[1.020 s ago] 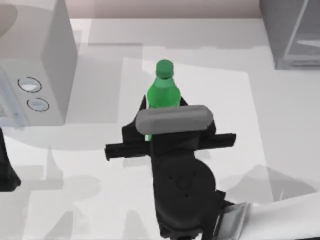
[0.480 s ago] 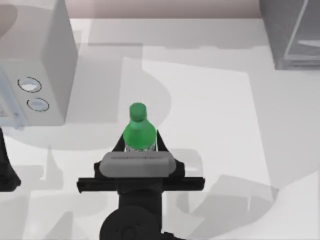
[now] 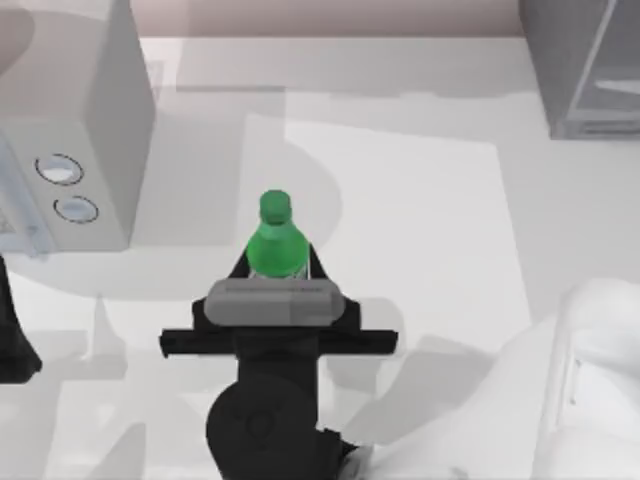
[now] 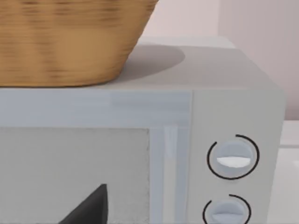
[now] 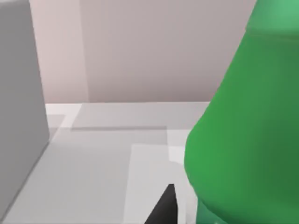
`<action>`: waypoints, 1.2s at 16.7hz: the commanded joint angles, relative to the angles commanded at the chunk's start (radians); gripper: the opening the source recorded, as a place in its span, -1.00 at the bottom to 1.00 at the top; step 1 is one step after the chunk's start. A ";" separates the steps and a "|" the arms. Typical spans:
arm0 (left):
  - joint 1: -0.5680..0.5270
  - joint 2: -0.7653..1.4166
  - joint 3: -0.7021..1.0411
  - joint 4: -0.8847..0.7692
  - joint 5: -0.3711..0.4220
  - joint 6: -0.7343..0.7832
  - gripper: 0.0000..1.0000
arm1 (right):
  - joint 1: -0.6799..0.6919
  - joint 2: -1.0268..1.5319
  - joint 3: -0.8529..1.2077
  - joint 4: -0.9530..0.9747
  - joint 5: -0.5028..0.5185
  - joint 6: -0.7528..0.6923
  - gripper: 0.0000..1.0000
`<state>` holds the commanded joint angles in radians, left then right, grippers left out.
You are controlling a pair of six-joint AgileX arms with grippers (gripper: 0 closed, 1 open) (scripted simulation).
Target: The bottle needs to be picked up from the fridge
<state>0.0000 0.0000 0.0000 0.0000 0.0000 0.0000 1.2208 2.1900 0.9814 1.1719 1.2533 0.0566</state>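
White table point(image 3: 420, 200) — right gripper point(image 3: 277, 270) pinches green bottle point(image 3: 274, 240), fridge point(image 3: 580, 60) well apart; next — hold steady.

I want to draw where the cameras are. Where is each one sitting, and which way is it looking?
Top view: up above the table, looking down; the right hand grips the bottle mid-table, the left arm is parked at the left edge, the fridge is in the far right corner.
Left wrist view: on the left arm, facing the dial box with a basket on top; a dark fingertip shows.
Right wrist view: on the right arm, facing the back wall; bottle close up, one fingertip.
Shared: bottle and dial box.
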 joint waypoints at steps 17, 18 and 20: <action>0.000 0.000 0.000 0.000 0.000 0.000 1.00 | -0.046 0.055 0.021 0.036 -0.051 -0.015 0.66; 0.000 0.000 0.000 0.000 0.000 0.000 1.00 | -0.046 0.055 0.021 0.036 -0.051 -0.015 0.81; 0.000 0.000 0.000 0.000 0.000 0.000 1.00 | -0.046 0.055 0.021 0.036 -0.051 -0.015 1.00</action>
<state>0.0000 0.0000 0.0000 0.0000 0.0000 0.0000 1.1748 2.2452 1.0025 1.2080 1.2019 0.0421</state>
